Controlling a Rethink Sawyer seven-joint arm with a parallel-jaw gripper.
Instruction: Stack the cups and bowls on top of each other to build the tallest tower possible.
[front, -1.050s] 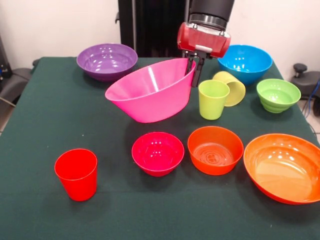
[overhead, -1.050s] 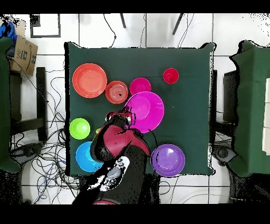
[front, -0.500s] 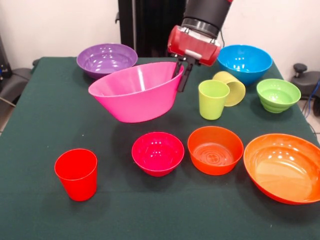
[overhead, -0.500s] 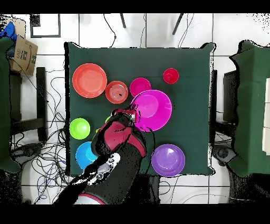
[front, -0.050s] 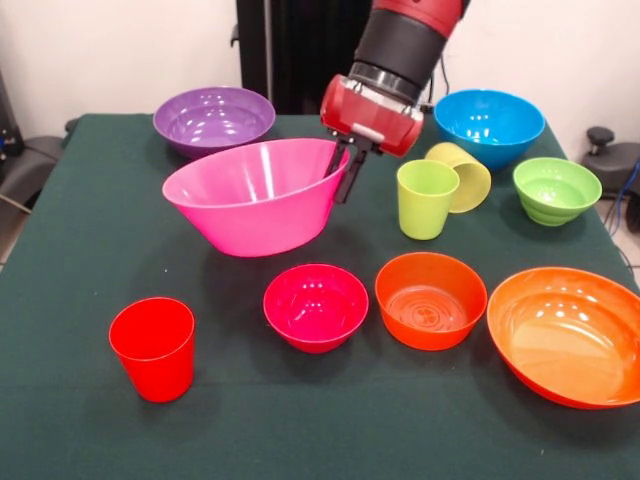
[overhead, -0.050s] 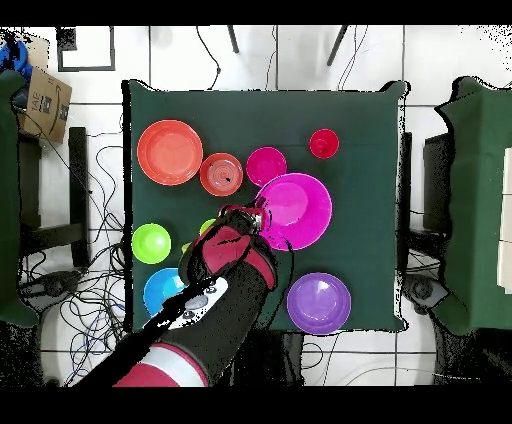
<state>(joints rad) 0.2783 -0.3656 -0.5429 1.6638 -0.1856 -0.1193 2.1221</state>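
My gripper is shut on the right rim of the large pink bowl, holding it nearly level just above the cloth. In front of it stand the small magenta bowl, the small orange bowl and the red cup. The large orange bowl sits at the front right. The lime green cup stands upright, and the pale yellow cup lies on its side behind it. No tower stands; nothing is stacked.
The purple bowl sits at the back left, the blue bowl at the back right, and the ribbed green bowl near the right edge. Dark green cloth covers the table.
The gripper has carried the pink bowl leftward in the front view, and the bowl has gone from steeply tilted to nearly level. Nothing else moved.
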